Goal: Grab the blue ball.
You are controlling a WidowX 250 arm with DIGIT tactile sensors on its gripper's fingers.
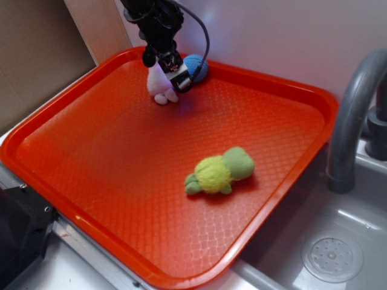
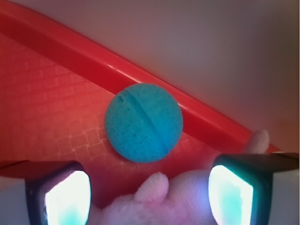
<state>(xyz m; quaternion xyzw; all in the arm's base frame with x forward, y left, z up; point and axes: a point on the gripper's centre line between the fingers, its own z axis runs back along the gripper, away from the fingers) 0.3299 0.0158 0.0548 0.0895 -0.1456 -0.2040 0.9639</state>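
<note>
The blue ball point(image 1: 197, 66) is being seen in the exterior view only in part, at the far rim of the orange tray point(image 1: 72, 121), half hidden behind the gripper point(image 1: 171, 71). In the wrist view the blue ball point(image 2: 144, 123) is being shown whole: a round shape crossed by a diagonal seam, lying on the tray's textured floor and touching, or just beside, the raised rim point(image 2: 70, 51). The wall behind the tray is being shown as pale in both views.

The jaws are being held apart, as is being made plain by the wrist view, where the two fingers point(image 2: 63, 197) are standing at the lower corners with a wide gap between them. Nothing is being grasped. Between them pink plush point(image 2: 154, 201) is being seen, and the ball is lying beyond the fingertips, apart from them. The exterior view is identifying that plush as the pink bunny point(image 1: 160, 87), lying under the gripper and just beside the ball.

Only the exterior view is showing the yellow-green turtle point(image 1: 219, 171), lying well apart from the ball toward the middle of the tray, and the grey faucet point(image 1: 351, 115) and sink point(image 1: 329, 257) at the right.
</note>
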